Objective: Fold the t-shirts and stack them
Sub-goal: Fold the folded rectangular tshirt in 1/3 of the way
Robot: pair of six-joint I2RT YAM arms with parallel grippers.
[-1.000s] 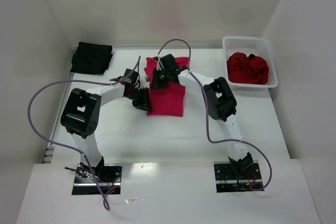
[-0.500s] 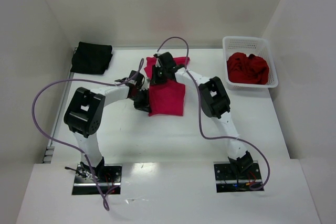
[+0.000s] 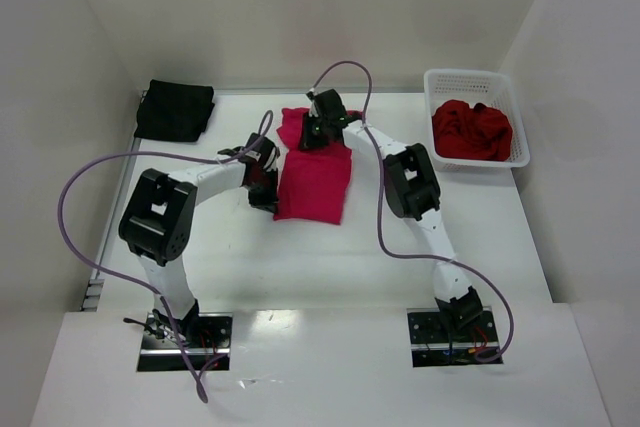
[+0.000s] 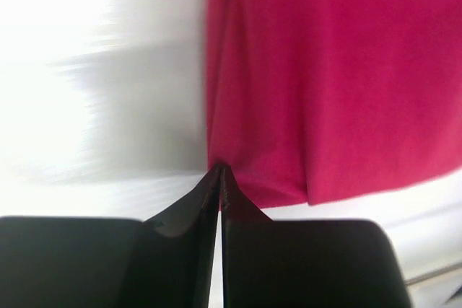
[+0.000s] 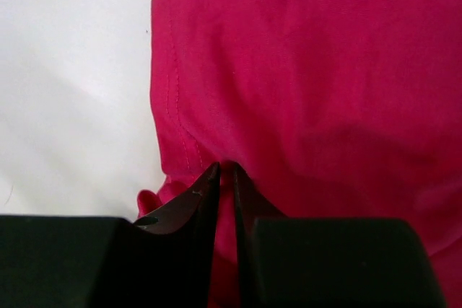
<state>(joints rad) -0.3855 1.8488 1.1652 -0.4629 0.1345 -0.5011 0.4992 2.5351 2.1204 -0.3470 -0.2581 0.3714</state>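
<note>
A crimson-pink t-shirt (image 3: pixel 315 185) lies partly folded in the middle of the table, with a folded part behind it near the back. My left gripper (image 3: pixel 266 173) is at the shirt's left edge. In the left wrist view the left gripper (image 4: pixel 219 169) is shut at the edge of the shirt (image 4: pixel 325 77). My right gripper (image 3: pixel 318 133) is over the shirt's far part. In the right wrist view the right gripper (image 5: pixel 224 166) is shut on a fold of the shirt (image 5: pixel 310 70). A folded black t-shirt (image 3: pixel 175 109) lies at the back left. Darker red t-shirts (image 3: pixel 472 130) lie bunched in the basket.
The white lattice basket (image 3: pixel 471 77) stands at the back right by the right wall. White walls close in the table on the left, back and right. Purple cables loop above both arms.
The right gripper has moved toward the back and the left gripper slightly left. The pink shirt's near part has been drawn out longer and flatter.
</note>
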